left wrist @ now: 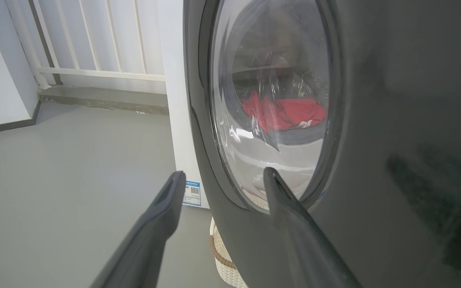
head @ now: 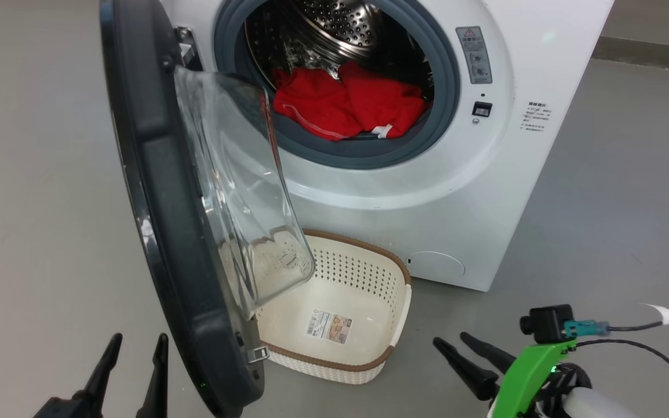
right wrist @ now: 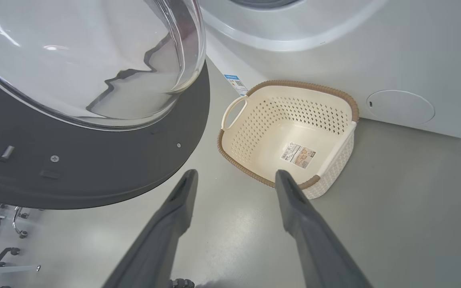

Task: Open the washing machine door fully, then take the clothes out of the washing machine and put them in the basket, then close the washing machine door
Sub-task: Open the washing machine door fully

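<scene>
Fingers of our left gripper [head: 140,337] stand wide apart and empty at the lower left of the head view, just beside the dark outer face of the open door [head: 160,191]; whether they touch it we cannot tell. Our right gripper [head: 449,338], at the lower right, is equally spread and holds nothing, near the basket [head: 340,371]. The basket sits bottom centre on the floor [head: 601,232], close against the washer [head: 456,203] and partly behind the door's glass bowl [head: 236,191]. Farther up, at top centre, the red clothes [head: 340,101] lie in the drum [head: 340,23], resting on the grey seal [head: 369,154].
</scene>
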